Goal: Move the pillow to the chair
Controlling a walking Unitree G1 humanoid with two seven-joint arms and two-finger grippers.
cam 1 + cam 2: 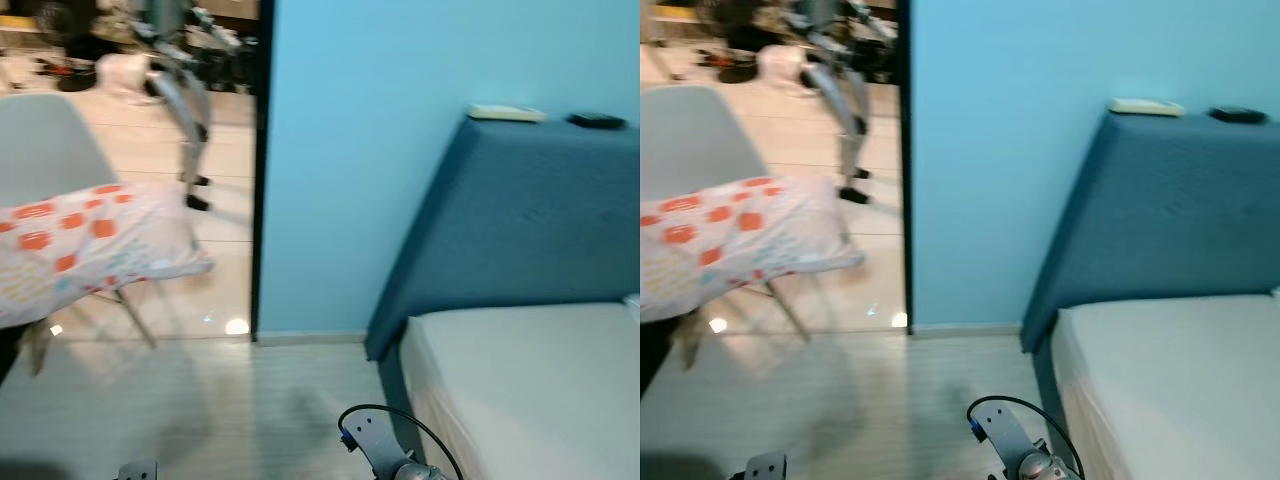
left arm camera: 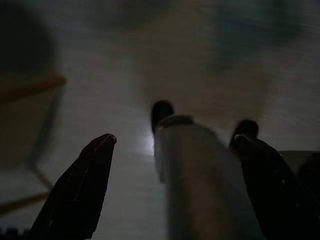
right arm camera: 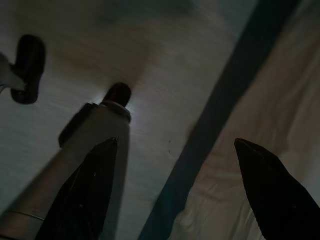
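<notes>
Pillow (image 1: 85, 245) on chair (image 1: 40, 140) at left, bed (image 1: 530, 385) at right, wall (image 1: 400, 120) between.

Resting across the chair seat, one end overhanging the seat's right edge toward the doorway (image 1: 190, 150). Behind the chair, through the doorway, blurred clutter on a further floor. Right of the doorway, the wall, with the headboard (image 1: 520, 230) leaning against it. Along the headboard's top edge, two small flat items (image 1: 507, 112), close together. In front of the headboard, the mattress, reaching the right edge. Bare floor (image 1: 230, 410) between chair and bed.
</notes>
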